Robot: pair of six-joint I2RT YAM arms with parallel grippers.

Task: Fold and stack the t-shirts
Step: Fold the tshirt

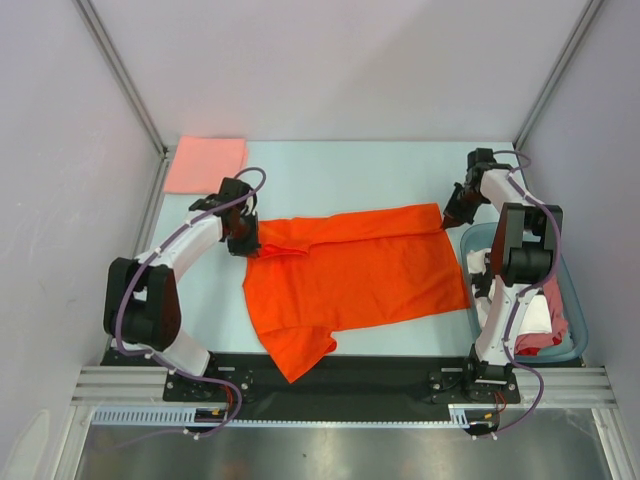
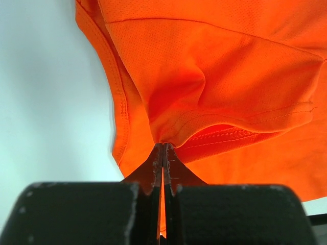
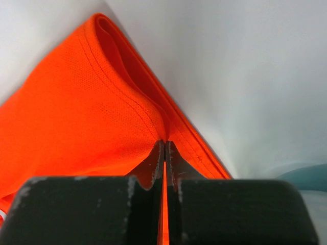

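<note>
An orange t-shirt (image 1: 355,275) lies spread on the table, its far edge folded over, one sleeve hanging toward the front edge. My left gripper (image 1: 243,240) is shut on the shirt's left end; in the left wrist view its jaws (image 2: 163,148) pinch a fold of orange cloth (image 2: 214,87). My right gripper (image 1: 455,212) is shut on the shirt's far right corner; in the right wrist view (image 3: 164,144) the hem (image 3: 92,102) runs between the jaws. A folded pink shirt (image 1: 205,164) lies at the far left corner.
A blue bin (image 1: 575,300) with white and red clothes (image 1: 545,322) stands at the right, beside the right arm. Grey walls and metal frame posts close the table's back and sides. A black strip runs along the front edge.
</note>
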